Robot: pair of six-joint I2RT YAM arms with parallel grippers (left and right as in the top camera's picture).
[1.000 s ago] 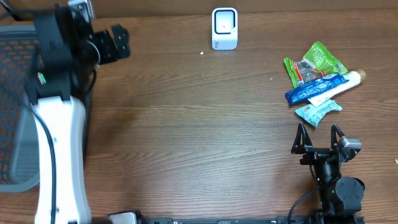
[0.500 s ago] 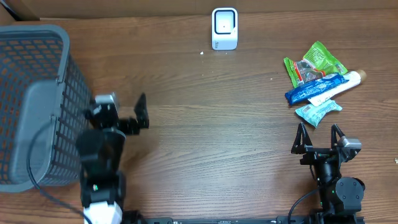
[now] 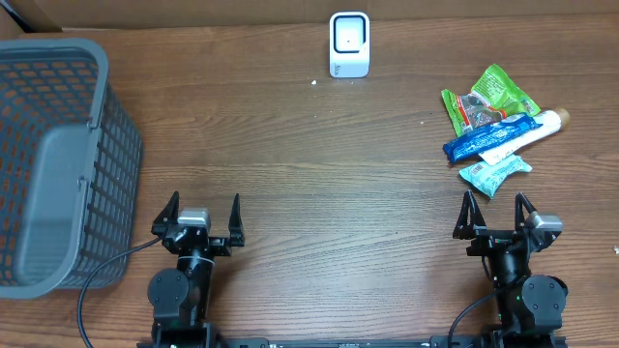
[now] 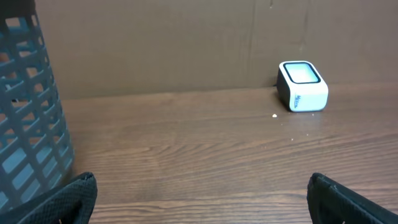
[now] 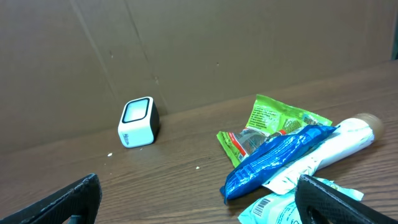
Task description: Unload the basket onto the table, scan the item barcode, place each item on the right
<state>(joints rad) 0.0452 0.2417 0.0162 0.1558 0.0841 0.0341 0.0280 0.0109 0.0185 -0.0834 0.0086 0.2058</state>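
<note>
Wood-grain worktop [image 3: 338,193] carries a heap at the upper right: green packet [image 3: 495,92], blue packet [image 3: 488,137], white tube [image 3: 532,130] and, nearest the bottom, a small teal sachet [image 3: 495,174] showing a barcode. A white scanner [image 3: 349,43] stands top centre and a grey basket [image 3: 58,164] at the left. Left arm [image 3: 196,232] and right arm [image 3: 503,237], along the lower edge, hold their jaws wide and empty.

My rig faces a mock shop checkout on a test bench: white barcode scanner [image 3: 349,43] at 12 o'clock, wrapped grocery packets [image 3: 495,126] at 2, grey mesh basket [image 3: 121,184] at 9, wood-grain table [image 3: 338,184], cardboard backdrop [image 4: 155,43].
</note>
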